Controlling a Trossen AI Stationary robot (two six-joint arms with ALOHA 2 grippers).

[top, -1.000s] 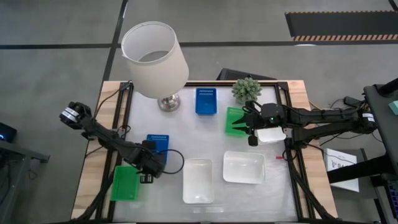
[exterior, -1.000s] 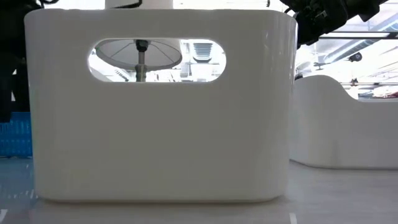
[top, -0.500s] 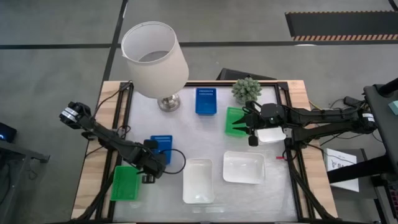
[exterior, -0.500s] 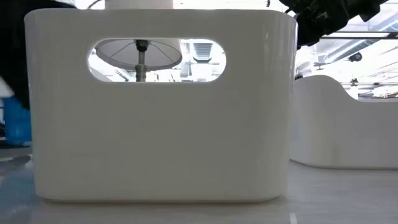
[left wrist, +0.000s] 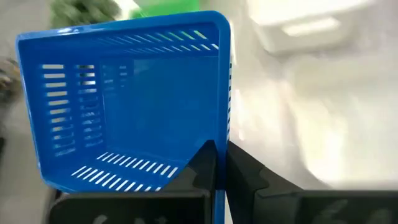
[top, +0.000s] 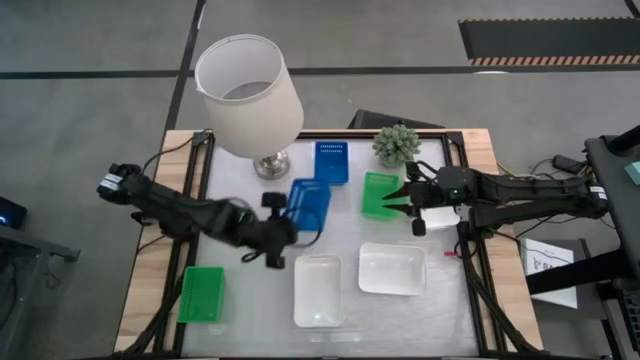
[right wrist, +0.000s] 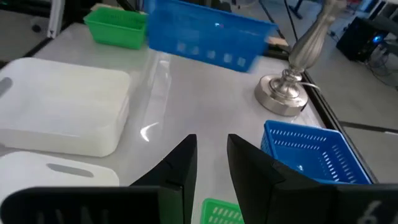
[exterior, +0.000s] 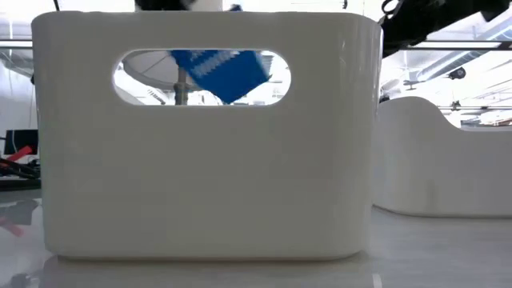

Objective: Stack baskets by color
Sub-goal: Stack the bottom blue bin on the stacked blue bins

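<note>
Slotted blue plastic basket (left wrist: 130, 99); glossy white plastic baskets (top: 392, 268); polished metal lamp base (right wrist: 284, 94) beside them; wooden table edge (top: 150, 250).

Grey floor (top: 90, 110) with dark seams surrounds the wood-edged table (top: 150, 262).

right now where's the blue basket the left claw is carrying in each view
high view: carried blue basket mid-table, at the left claw, near the lamp base.
low view: seen through the handle slot of the white basket, tilted.
left wrist view: fills the picture, its wall between the claw's fingers.
right wrist view: raised above the table.
shared landmark: the lamp base, also in the right wrist view.
</note>
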